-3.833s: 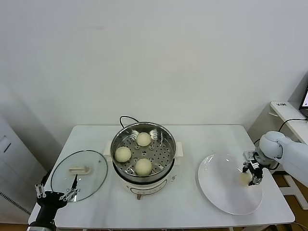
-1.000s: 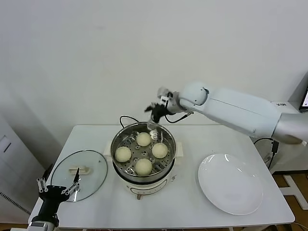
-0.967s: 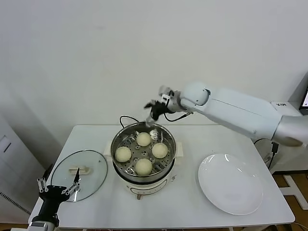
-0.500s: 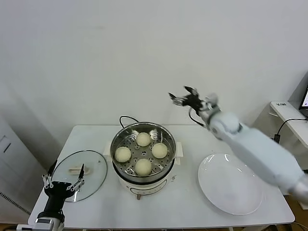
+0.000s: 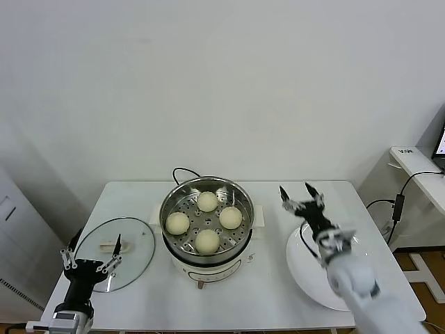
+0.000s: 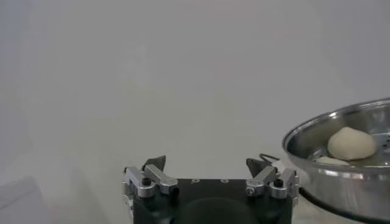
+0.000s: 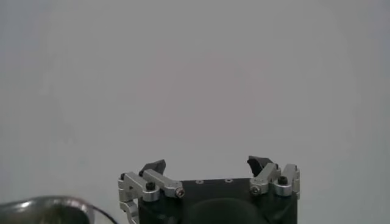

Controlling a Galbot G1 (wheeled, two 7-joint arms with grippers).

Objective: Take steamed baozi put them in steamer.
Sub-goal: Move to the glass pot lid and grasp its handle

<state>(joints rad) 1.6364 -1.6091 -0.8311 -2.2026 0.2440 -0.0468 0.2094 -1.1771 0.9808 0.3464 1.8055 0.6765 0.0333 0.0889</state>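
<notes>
White wall and a white rectangular desk frame the round shiny stainless-steel steamer on its white base, with all four smooth cream-white steamed baozi resting on its perforated floor. Such buns likely are light, soft and easily dented, best cupped gently at their sides. Right claw hovers empty above the flat white plate, fingers apart; left claw waits spread near the round glass lid.

A plain white wall stands behind the white worktop. A second white desk sits at the right edge.
</notes>
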